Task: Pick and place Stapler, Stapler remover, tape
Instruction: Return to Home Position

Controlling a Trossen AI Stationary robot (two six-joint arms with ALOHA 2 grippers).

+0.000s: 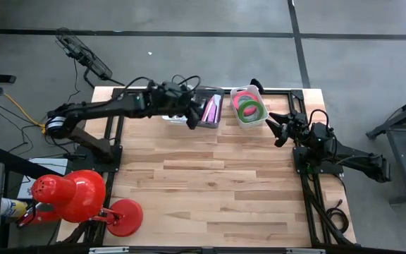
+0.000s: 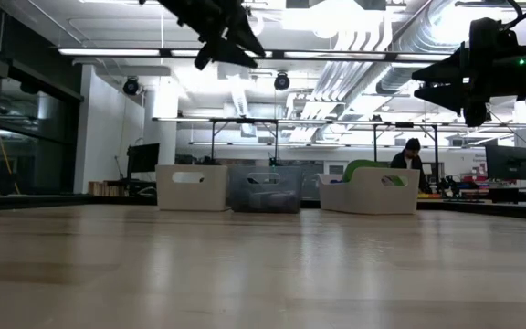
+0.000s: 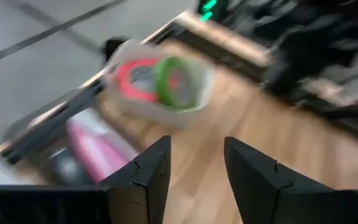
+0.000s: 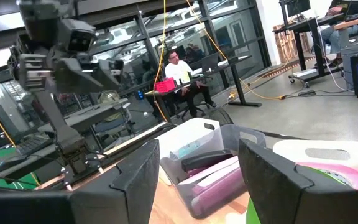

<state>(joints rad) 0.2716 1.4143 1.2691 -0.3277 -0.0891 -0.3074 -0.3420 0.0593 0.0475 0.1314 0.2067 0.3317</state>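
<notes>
Presently the left hand [image 1: 192, 118] hangs high over the back edge of the desk [image 1: 210, 190], above the spot where the left white bin [image 2: 192, 187] meets the middle clear bin [image 1: 204, 121]. Its two dark fingers [image 3: 146, 177] are spread apart with nothing between them. The right hand [image 1: 275, 129] is raised near the desk's right edge, close to the back right corner and just beside the right white bin [image 1: 240, 121]. Its fingers [image 4: 272, 171] are likewise parted and empty. The three bins stand in a row along the back edge. The tape [image 1: 249, 106] lies inside the right white bin: a pink-red roll and green rolls are piled together, and one green roll rises above the rim in the low view. Pink and purple staplers [image 1: 212, 109] rest in the middle clear bin. What the left white bin holds cannot be seen, as the left arm covers most of it from above. A red lamp [image 1: 83, 194] sits by the desk's front left corner. Beyond the desk, a person [image 2: 412, 155] shows in the room behind the bins.
</notes>
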